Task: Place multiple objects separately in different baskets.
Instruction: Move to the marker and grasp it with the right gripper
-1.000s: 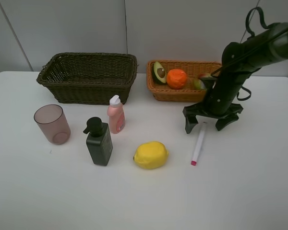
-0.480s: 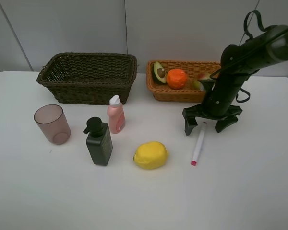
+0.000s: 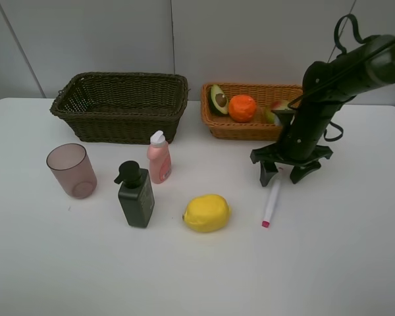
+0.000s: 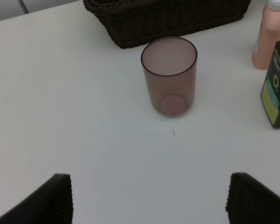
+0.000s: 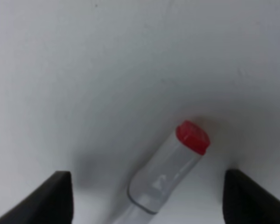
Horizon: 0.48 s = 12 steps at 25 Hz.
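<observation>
Cup [image 3: 71, 170], translucent pink, stands at centre-left, the left gripper [image 4: 151, 200] spread wide and empty before it; the lemon [image 3: 207, 212] lies at lower centre; at right, the right gripper [image 3: 281, 176] straddles the white marker [image 3: 271, 201], jaws parted, clear of it.

The location is a robotics laboratory test station. Indicators: a black robot arm [image 3: 329, 85] working over a plain white table [image 3: 355, 263] backed by grey wall panels [image 3: 250, 39]. Unrelated items, such as a lemon [image 3: 207, 213], a pump bottle [image 3: 136, 197] and a cup [image 3: 71, 171], stand spaced apart on it.
</observation>
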Available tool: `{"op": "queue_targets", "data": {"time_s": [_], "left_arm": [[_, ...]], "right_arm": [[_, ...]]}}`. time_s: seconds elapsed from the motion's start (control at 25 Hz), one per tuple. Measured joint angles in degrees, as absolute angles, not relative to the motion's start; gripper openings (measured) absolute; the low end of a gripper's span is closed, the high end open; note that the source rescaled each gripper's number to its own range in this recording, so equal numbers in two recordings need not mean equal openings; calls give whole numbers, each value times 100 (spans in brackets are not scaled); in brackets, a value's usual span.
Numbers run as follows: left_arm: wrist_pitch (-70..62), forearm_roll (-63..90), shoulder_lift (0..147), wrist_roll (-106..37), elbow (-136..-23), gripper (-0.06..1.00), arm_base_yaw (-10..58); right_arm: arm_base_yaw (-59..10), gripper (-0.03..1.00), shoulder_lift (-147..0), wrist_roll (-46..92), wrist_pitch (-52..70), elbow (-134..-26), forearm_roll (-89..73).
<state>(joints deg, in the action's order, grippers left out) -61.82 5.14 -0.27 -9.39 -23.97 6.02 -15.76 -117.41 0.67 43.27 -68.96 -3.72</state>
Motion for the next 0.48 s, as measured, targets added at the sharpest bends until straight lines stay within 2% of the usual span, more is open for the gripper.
{"op": "queue_targets", "data": {"time_s": [0.28, 0.48], "left_arm": [[-6182, 514, -27, -939, -2397, 89, 602], [-6182, 514, -27, -939, -2397, 89, 602]], "right_arm": [[-1576, 36, -11741, 67, 4327, -6896, -372], [-1576, 9, -11741, 67, 4327, -6896, -372]]}}
